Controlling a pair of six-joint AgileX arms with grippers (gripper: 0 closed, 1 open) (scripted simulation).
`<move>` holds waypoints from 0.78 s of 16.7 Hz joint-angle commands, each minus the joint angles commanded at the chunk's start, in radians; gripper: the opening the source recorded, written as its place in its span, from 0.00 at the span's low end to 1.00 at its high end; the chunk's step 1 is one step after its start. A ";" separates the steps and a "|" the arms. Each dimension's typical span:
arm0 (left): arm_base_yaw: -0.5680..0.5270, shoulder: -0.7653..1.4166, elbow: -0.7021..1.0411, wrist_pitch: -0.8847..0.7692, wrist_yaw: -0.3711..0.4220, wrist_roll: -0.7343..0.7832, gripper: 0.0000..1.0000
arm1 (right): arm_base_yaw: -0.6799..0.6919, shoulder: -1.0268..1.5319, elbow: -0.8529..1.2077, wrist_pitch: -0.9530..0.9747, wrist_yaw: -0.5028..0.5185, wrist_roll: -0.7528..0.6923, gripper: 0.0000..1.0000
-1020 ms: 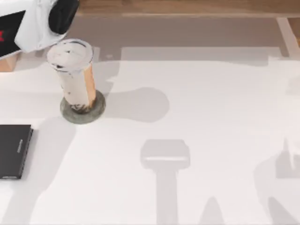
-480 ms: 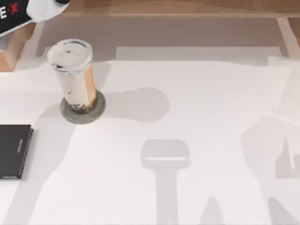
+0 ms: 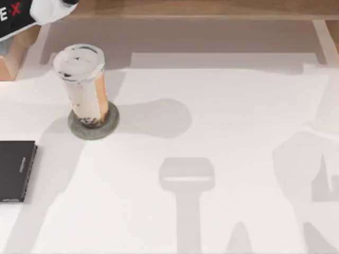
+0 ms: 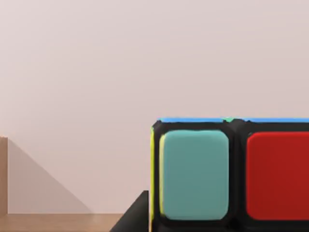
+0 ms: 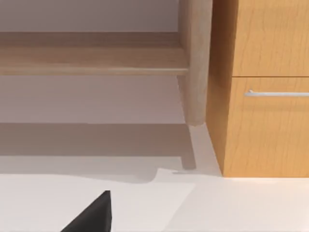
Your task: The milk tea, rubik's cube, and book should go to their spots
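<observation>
Only one of the left gripper's fingers was in view, so whether they clamped anything could not be told; the left arm (image 3: 21, 13) was cut off at the desk's (image 3: 222, 132) far left corner. Its wrist view showed the rubik's cube (image 4: 231, 174) close up, partly cropped. The milk tea (image 3: 82, 84) stood upright on the grey coaster (image 3: 108, 127). The black slab (image 3: 16, 169) lay at the left edge.
</observation>
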 joint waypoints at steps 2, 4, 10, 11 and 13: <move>0.000 0.000 0.000 0.000 0.000 0.000 0.53 | 0.000 0.000 0.000 0.000 0.000 0.000 1.00; 0.000 0.000 0.000 0.000 0.000 0.000 0.68 | 0.000 0.000 0.000 0.000 0.000 0.000 1.00; 0.000 0.000 0.000 0.000 0.000 0.000 1.00 | 0.000 0.000 0.000 0.000 0.000 0.000 1.00; 0.000 0.000 0.000 0.000 0.000 0.000 1.00 | 0.000 0.000 0.000 0.000 0.000 0.000 1.00; 0.000 0.000 0.000 0.000 0.000 0.000 1.00 | 0.000 0.000 0.000 0.000 0.000 0.000 1.00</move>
